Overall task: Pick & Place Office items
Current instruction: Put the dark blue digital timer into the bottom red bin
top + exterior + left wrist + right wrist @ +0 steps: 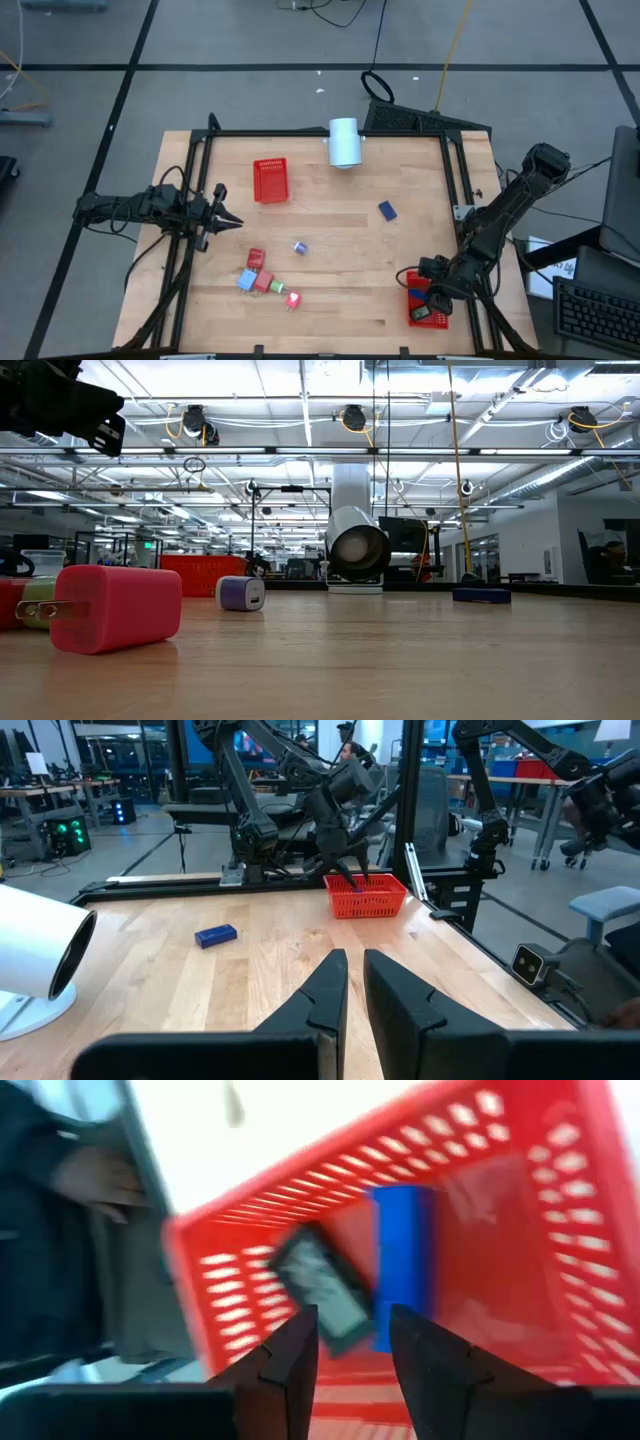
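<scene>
Overhead, the counter [330, 300] carries a loose group of office items near its left front: a red piece [255, 258], a light blue piece [245, 281], a second red piece [293, 298], and a small bluish-white piece [300, 247] just beyond them. A dark blue piece [387, 210] lies well apart, toward the right. The left tool [230, 222] hovers at the left edge. The right tool [432, 295] sits over a red basket [428, 318] at the right front corner; a second red basket [270, 180] and a white cylinder [344, 142] stand at the rear.

The low view alone shows a red piece has metal prongs [115, 608], like a plug adapter, and the bluish-white piece [240, 593] stands behind it.

The left wrist view shows that tool's fingers [325, 995] nearly pressed together, holding nothing, with the dark blue piece [215, 935] ahead.

The right wrist view shows the corner basket's contents: a blue piece [400, 1260] and a black piece [320, 1285], with the fingers [290, 1355] spread above them, empty.
</scene>
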You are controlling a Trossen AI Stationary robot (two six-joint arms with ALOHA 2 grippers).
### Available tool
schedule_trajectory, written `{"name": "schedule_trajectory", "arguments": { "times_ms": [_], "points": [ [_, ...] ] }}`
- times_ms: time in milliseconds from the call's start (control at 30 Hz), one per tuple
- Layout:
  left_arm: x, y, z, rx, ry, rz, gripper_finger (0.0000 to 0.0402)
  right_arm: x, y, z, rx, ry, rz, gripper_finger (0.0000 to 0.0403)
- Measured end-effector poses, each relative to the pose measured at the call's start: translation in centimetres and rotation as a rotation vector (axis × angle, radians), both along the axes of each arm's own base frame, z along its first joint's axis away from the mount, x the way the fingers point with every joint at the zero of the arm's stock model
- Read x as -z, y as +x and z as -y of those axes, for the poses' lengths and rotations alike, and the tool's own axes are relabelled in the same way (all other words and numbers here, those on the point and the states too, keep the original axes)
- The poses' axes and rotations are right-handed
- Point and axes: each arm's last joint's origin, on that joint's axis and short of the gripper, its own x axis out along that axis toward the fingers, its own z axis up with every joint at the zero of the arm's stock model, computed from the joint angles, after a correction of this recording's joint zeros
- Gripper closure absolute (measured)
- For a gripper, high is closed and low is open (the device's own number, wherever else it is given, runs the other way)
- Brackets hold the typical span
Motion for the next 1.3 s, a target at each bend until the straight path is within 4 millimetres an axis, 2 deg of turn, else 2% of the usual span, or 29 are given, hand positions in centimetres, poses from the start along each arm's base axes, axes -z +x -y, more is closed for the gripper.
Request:
{"name": "schedule_trajectory", "arguments": {
  "times_ms": [133, 433, 667, 833, 933, 1033, 1300],
  "points": [
    [0.0, 0.0, 0.0, 0.0, 0.0, 0.0, 0.036, -1.0, 0.1, 0.0, -0.021, 0.051, 0.081, 0.0289],
    [0.0, 0.0, 0.0, 0.0, 0.0, 0.0, 0.036, -3.4, 0.5, 0.2, -0.106, -0.025, 0.471, 0.0289],
    [0.0, 0.0, 0.0, -0.001, 0.0, 0.0, 0.036, -4.9, 1.2, 0.5, -0.164, -0.327, 0.837, 0.0289],
    [0.0, 0.0, 0.0, 0.0, 0.0, 0.0, 0.036, -6.0, 2.0, 1.0, -0.162, -0.696, 1.051, 0.0289],
    [0.0, 0.0, 0.0, 0.0, 0.0, 0.0, 0.036, -6.5, 3.0, 1.8, -0.048, -0.862, 1.07, 0.0289],
    [0.0, 0.0, 0.0, 0.0, 0.0, 0.0, 0.036, -6.5, 4.3, 3.0, 0.041, -0.952, 1.039, 0.0289],
    [0.0, 0.0, 0.0, 0.0, 0.0, 0.0, 0.036, -4.6, 8.2, 7.3, 0.169, -1.154, 0.834, 0.0289]
  ]
}}
